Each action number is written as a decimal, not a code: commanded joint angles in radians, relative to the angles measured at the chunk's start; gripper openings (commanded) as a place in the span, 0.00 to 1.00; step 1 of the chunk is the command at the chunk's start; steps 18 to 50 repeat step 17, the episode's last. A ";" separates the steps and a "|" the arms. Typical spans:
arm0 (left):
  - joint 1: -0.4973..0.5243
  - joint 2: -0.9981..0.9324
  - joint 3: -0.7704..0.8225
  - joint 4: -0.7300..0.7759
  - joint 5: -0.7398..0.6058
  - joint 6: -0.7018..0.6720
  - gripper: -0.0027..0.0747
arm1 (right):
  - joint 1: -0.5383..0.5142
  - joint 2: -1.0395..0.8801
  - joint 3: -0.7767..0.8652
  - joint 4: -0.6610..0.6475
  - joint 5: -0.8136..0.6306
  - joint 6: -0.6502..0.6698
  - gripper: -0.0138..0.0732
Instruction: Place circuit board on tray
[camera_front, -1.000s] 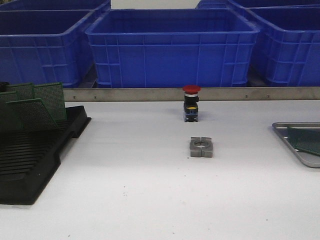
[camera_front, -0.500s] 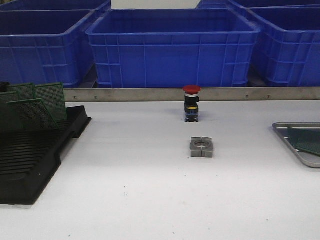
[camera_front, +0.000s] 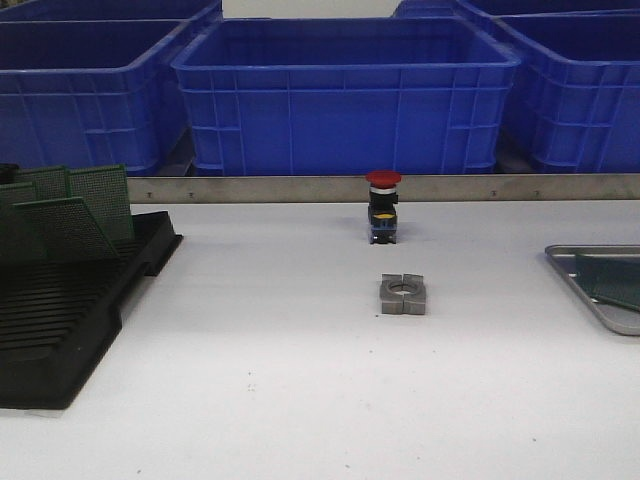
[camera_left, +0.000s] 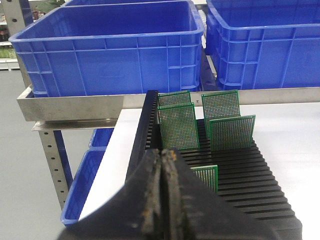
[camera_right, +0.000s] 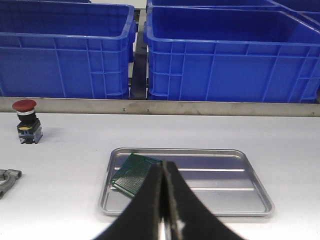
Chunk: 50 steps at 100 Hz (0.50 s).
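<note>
Here the shallow grey metal tray (camera_right: 186, 180) with its raised rim and smooth floor lies on the white bench (camera_front: 300, 380) at the robot's right, cut off by the edge of the front view; a green perforated circuit board (camera_right: 134, 174) lies inside it, at the end of the tray nearer the red button, tilted with one edge against the rim; the right pincer (camera_right: 162, 200) hangs above the near side of the tray with its jaws pressed together and nothing between them; the left pincer (camera_left: 162, 195) is likewise clenched on nothing, above the near end of the black slotted plastic rack (camera_left: 240, 185) at the robot's left; several green perforated boards (camera_left: 176, 125) stand upright or leaning in the rack's far slots, and a smaller one (camera_left: 206, 176) sits lower in a nearer slot; near the middle of the bench stands a red mushroom-head push button (camera_front: 383, 207) on a black and blue body with a yellow band, and just in front of it, apart, lies a grey square metal block (camera_front: 402, 295) with a round hole; big blue plastic crates (camera_front: 340, 95) line the back behind a metal rail (camera_front: 300, 188); no writing or brand can be read anywhere.
</note>
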 joint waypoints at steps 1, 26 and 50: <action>-0.006 -0.027 0.020 0.000 -0.076 -0.011 0.01 | -0.004 -0.023 0.001 -0.011 -0.074 0.000 0.09; -0.006 -0.027 0.020 0.000 -0.076 -0.011 0.01 | -0.004 -0.023 0.001 -0.011 -0.074 0.000 0.09; -0.006 -0.027 0.020 0.000 -0.076 -0.011 0.01 | -0.004 -0.023 0.001 -0.011 -0.074 0.000 0.09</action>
